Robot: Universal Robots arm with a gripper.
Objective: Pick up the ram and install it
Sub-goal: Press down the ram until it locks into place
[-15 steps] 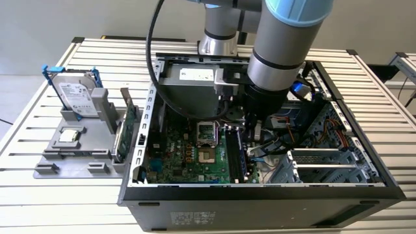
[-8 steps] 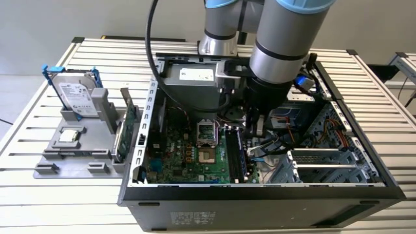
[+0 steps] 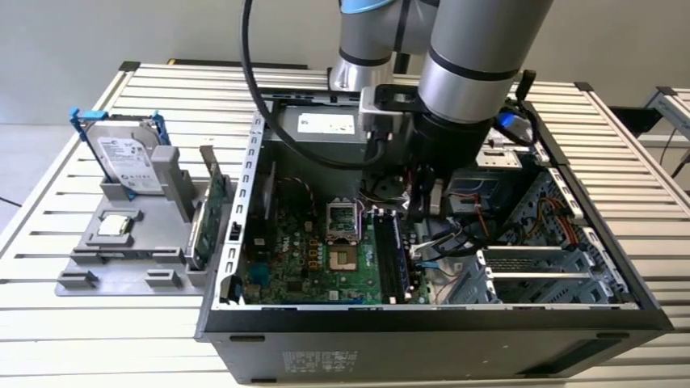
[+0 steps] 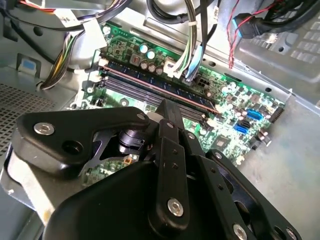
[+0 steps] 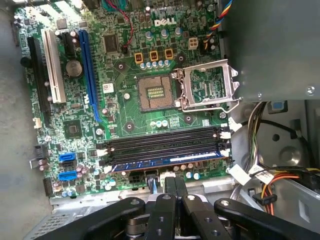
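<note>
Near the middle of the exterior view, the ram [image 3: 389, 250] stands in its slot inside the open computer case [image 3: 431, 319], so it looks put in. Just above hangs the tool [image 3: 424, 206], pinched together and holding nothing, maybe to press it down

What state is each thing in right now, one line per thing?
ram: seated in a memory slot, lying flat along it.
CPU socket: empty, retention frame flipped open.
computer case: side panel off, interior exposed.
hard drive: upright in the grey holder.
</note>
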